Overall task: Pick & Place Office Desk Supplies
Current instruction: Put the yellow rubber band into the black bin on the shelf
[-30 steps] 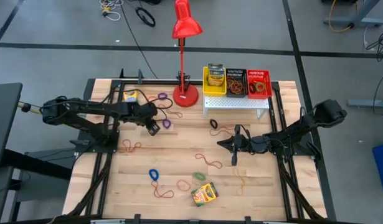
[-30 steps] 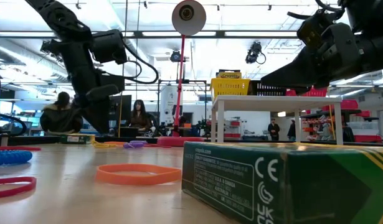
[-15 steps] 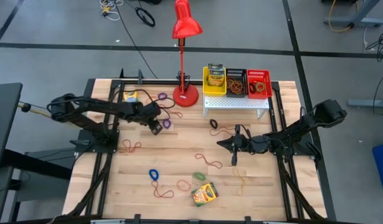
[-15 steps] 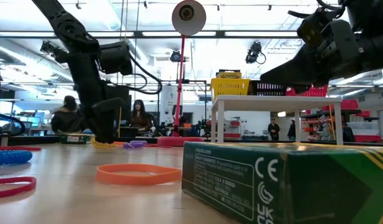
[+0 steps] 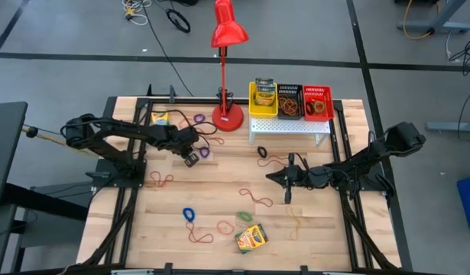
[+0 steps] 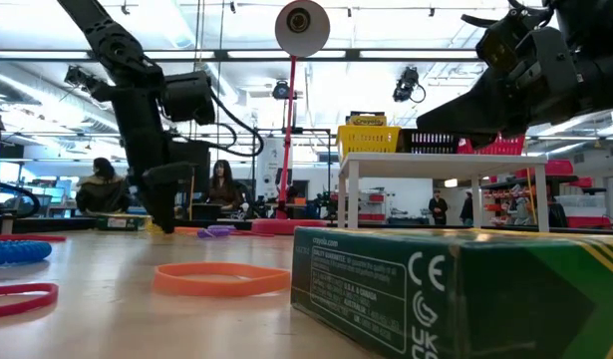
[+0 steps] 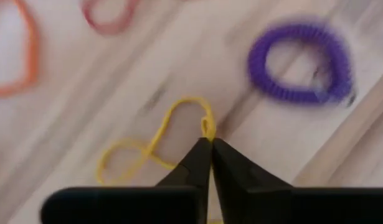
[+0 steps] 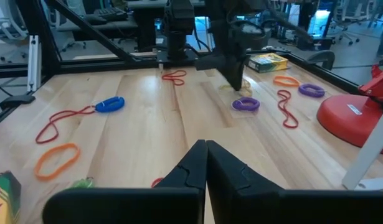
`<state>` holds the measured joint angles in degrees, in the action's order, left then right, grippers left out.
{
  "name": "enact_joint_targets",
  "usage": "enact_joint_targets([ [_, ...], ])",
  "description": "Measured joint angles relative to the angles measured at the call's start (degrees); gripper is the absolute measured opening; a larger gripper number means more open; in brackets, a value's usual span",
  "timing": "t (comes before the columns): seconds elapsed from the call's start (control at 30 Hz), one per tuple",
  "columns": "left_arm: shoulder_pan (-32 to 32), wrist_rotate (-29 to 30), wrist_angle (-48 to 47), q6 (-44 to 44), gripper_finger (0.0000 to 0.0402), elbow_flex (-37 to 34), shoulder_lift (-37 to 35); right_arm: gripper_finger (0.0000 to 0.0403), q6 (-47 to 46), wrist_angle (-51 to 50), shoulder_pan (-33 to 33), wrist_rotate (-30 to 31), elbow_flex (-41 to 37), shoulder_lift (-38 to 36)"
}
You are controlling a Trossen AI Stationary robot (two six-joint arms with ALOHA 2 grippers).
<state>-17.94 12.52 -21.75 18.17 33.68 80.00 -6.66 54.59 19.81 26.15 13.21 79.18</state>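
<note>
Left gripper (image 7: 207, 144) pinched together on thin yellow rubber-band loop (image 7: 155, 142), beside purple coiled band (image 7: 301, 63). Right gripper (image 8: 205, 149) closed, empty, above wooden table (image 5: 219, 191).

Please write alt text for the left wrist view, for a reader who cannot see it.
The left gripper is shut on a thin yellow rubber band lying twisted on the wooden table. A purple coiled band lies beyond it, with an orange band and a red band farther off.

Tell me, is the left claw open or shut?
Shut. The left claw has its two fingers pressed together, pinching the yellow rubber band on the table.
</note>
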Motion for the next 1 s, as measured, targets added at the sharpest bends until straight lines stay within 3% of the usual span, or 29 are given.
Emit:
enact_joint_targets([
  [0.3,11.9,10.7,1.4,3.9,0.0008,0.0,-6.9,0.0011,-0.2,-0.9,0.0,0.0,0.0,0.0],
  [0.47,20.3,16.2,15.5,5.3,0.0008,0.0,-6.3,0.0011,-0.5,-1.1,-0.2,-1.6,0.0,0.0],
  [0.6,24.4,15.0,30.0,1.9,0.0008,0.0,-3.5,0.0013,-1.9,-1.5,-0.2,-1.5,0.0,0.0],
  [0.7,25.7,10.9,39.3,-0.7,0.0008,0.0,-0.1,0.0028,-2.1,-1.8,-0.2,-1.4,0.3,1.1],
  [1.0,25.9,0.5,68.9,-2.1,0.0007,0.0,17.0,0.0126,-0.2,-3.0,0.0,2.0,9.2,11.6],
])
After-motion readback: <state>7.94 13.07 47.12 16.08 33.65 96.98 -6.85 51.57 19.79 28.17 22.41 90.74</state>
